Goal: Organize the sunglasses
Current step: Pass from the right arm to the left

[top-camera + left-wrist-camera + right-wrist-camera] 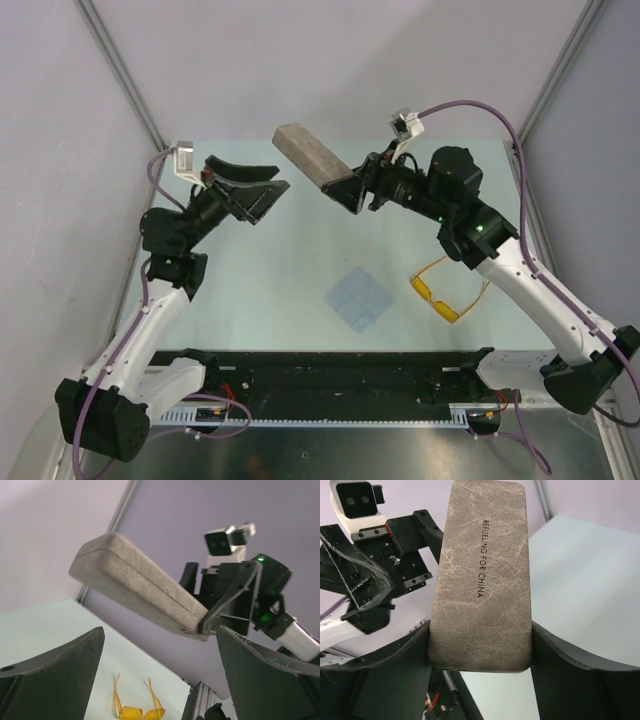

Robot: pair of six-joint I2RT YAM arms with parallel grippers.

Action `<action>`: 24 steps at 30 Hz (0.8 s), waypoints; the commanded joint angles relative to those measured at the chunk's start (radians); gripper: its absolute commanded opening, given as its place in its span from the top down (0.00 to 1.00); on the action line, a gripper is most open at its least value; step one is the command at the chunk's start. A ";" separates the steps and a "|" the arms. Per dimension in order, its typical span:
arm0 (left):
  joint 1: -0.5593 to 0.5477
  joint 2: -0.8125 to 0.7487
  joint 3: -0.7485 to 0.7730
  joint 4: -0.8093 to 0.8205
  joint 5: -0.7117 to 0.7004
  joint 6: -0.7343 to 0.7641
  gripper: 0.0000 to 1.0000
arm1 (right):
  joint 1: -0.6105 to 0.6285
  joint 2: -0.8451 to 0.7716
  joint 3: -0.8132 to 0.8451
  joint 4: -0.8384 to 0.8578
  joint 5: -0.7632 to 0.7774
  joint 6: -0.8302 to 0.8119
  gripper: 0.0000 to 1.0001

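Sunglasses (447,296) lie on the table (250,270) with both temple arms unfolded, below and behind the right claw (352,190) and close beside that arm's forearm; no claw touches them. A pale blue cloth (358,298) rests flat on the table, below the gap between the two claws. The right claw holds the grey-beige case (312,157) in the air, with its jaws clamped across the width of one short end, so that the rest of the case projects forward and upward from the claw. The case appears closed. The left claw (278,178) is empty, with its jaws spread wide. It faces the free end of the case and stands near it but apart from it. The step in hand is judged to be the presentation of the case to the left claw, so that the case can be opened or passed over before the sunglasses go in. The next move calls for the left claw to advance onto the free end, align its jaws with the seam or lid edge, and close firmly, while the right claw maintains its grip. The sunglasses probably require folding before insertion.
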 commanded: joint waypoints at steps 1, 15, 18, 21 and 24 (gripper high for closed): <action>-0.021 0.028 0.065 0.233 0.048 -0.076 0.00 | -0.008 -0.071 0.024 0.104 -0.109 0.073 1.00; -0.096 0.110 0.083 0.400 0.018 -0.185 0.00 | -0.004 -0.085 0.024 0.269 -0.217 0.173 1.00; -0.116 0.113 0.074 0.521 0.047 -0.196 0.00 | 0.001 -0.076 0.024 0.267 -0.218 0.178 1.00; -0.130 0.114 0.064 0.561 0.021 -0.196 0.00 | 0.008 -0.067 0.023 0.270 -0.217 0.176 1.00; -0.130 0.137 0.064 0.580 0.010 -0.220 0.00 | 0.013 -0.064 0.026 0.282 -0.226 0.179 1.00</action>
